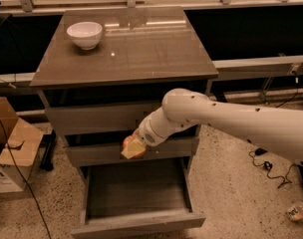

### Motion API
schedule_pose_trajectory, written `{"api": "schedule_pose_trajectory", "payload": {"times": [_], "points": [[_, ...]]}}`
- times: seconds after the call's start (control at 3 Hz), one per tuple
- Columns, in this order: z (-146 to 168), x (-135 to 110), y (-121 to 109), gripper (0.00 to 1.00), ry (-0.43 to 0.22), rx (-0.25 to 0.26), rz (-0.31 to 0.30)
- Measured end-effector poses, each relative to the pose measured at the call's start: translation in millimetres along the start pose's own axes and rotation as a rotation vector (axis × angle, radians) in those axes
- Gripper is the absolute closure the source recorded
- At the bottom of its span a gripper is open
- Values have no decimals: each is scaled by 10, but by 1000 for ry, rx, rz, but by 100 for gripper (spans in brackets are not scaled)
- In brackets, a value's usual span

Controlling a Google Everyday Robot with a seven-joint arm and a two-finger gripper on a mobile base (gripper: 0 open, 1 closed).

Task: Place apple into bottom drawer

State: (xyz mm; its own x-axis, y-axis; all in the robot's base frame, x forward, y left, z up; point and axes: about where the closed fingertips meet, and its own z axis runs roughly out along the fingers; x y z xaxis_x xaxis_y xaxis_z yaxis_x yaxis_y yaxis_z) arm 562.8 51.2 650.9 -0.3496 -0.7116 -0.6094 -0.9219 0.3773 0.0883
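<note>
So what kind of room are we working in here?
Probably a lab or test space, not a home: speckled hard floor, loose cables and a cardboard box around one cabinet. The gripper holds the apple above the open bottom drawer.

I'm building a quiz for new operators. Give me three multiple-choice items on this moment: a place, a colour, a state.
1. The bowl is: A red; B white; C black.
2. The apple is: A in the bowl; B hidden from view; C held by the gripper in front of the middle drawer.
3. The bottom drawer is: A pulled open with nothing inside; B shut; C open with the apple in it.
Answers: 1 B, it is plain white. 2 C, the gripper is shut on it, off every surface. 3 A, its bare tray shows.
</note>
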Motion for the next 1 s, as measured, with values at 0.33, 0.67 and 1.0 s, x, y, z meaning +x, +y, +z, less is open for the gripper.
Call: {"api": "schedule_pose_trajectory", "payload": {"times": [0.33,0.67,1.0], "points": [[177,155,40,100,-20,-6,26],[409,382,45,100,-76,-16,79],[691,674,-60,100,-116,-30,136]]}}
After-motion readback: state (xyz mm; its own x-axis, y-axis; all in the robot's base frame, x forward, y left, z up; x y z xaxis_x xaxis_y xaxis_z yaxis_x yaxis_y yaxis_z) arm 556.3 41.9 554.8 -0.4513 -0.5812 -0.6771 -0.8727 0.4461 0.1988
